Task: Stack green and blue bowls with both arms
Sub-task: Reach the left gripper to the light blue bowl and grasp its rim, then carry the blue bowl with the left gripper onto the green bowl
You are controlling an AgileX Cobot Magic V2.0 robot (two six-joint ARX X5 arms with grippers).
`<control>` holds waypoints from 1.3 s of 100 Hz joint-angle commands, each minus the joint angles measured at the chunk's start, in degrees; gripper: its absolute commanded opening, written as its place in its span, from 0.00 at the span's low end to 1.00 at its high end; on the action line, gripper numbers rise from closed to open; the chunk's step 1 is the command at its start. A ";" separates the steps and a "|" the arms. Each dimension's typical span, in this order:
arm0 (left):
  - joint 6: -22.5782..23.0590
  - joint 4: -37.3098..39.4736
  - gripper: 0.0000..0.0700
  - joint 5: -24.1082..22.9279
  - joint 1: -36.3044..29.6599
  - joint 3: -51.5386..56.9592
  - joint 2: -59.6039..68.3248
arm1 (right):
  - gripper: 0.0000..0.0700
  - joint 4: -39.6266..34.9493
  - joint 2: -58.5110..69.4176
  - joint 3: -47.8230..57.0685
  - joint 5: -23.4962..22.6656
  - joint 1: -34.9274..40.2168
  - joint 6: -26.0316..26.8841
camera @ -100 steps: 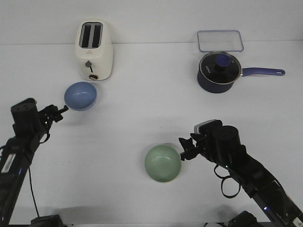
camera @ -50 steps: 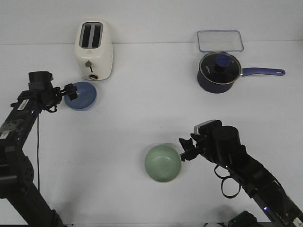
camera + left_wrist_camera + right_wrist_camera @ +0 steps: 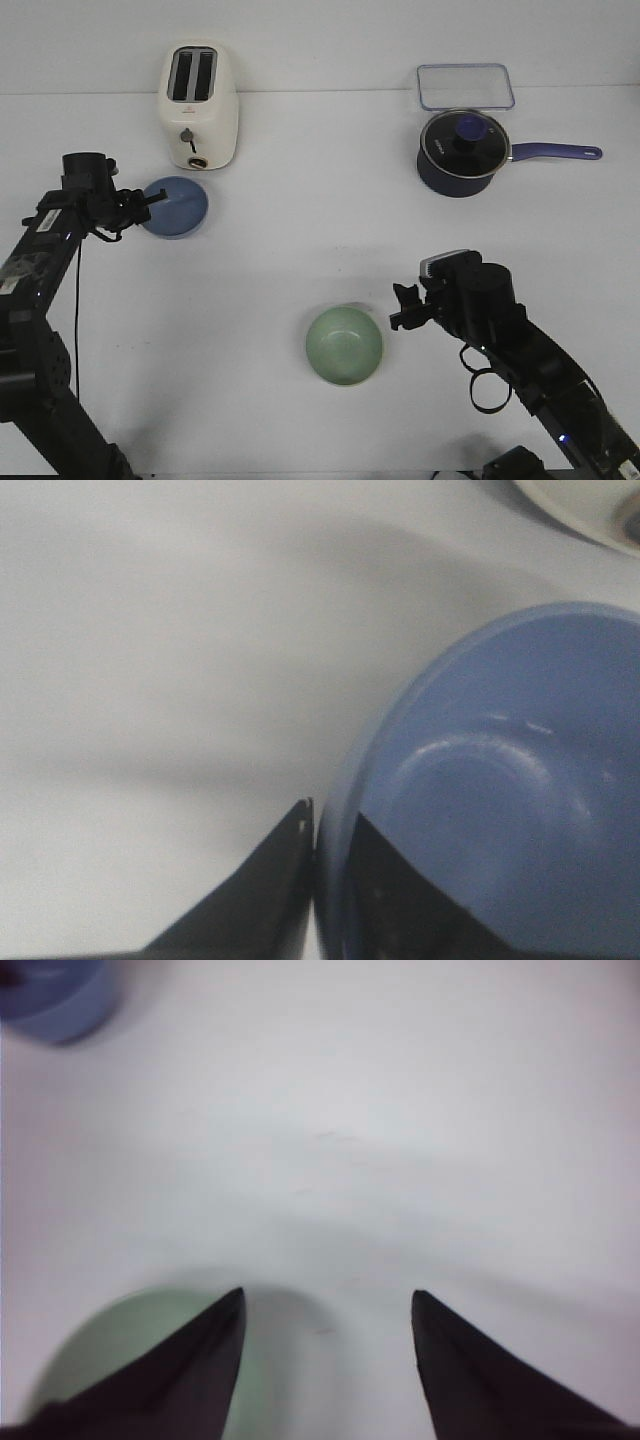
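The periwinkle blue bowl (image 3: pixel 178 207) sits at the left of the table, in front of the toaster. My left gripper (image 3: pixel 150 198) is shut on its near-left rim. In the left wrist view one finger (image 3: pixel 270 890) is outside the blue bowl's (image 3: pixel 500 780) wall and the other inside. The pale green bowl (image 3: pixel 344 346) sits upright at the front centre. My right gripper (image 3: pixel 401 308) is open and empty just right of its rim, not touching. In the right wrist view (image 3: pixel 328 1295) the green bowl (image 3: pixel 110 1345) lies beside one finger, and the blue bowl (image 3: pixel 60 1000) shows far off.
A cream toaster (image 3: pixel 200 105) stands at the back left, close behind the blue bowl. A dark navy saucepan (image 3: pixel 460 152) with a glass lid stands at the back right, its handle pointing right. A clear rectangular container (image 3: pixel 465 87) lies behind it.
My left arm swung up to the blue bowl and closed on its rim; the bowl shifted slightly right. My right gripper drew back a little to the right of the green bowl.
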 commanded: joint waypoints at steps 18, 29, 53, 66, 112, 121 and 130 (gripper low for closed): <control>4.35 -5.31 0.02 7.43 -1.84 1.38 -13.07 | 0.50 1.36 0.39 -2.78 0.57 -13.66 -3.98; 4.48 -8.55 0.02 10.86 -4.39 1.25 -18.43 | 0.50 2.51 0.39 -5.44 0.50 -20.24 -4.96; 4.90 -11.65 0.02 14.40 -19.85 -4.35 -22.60 | 0.50 5.11 0.39 -7.58 -2.03 -24.76 -3.91; 3.91 -6.43 0.02 14.36 -30.01 -10.67 -22.60 | 0.50 5.09 0.39 -7.58 -2.05 -24.68 -3.93; 2.75 2.99 0.02 5.97 -49.29 -15.43 -15.98 | 0.50 5.09 0.39 -7.58 -3.54 -24.68 -3.91; 3.39 3.04 0.02 5.90 -50.27 -15.43 -13.88 | 0.50 5.09 0.39 -7.58 -3.54 -24.68 -3.93; 3.82 3.17 0.18 5.95 -50.80 -15.43 -12.31 | 0.50 5.07 0.39 -7.58 -3.54 -24.68 -3.93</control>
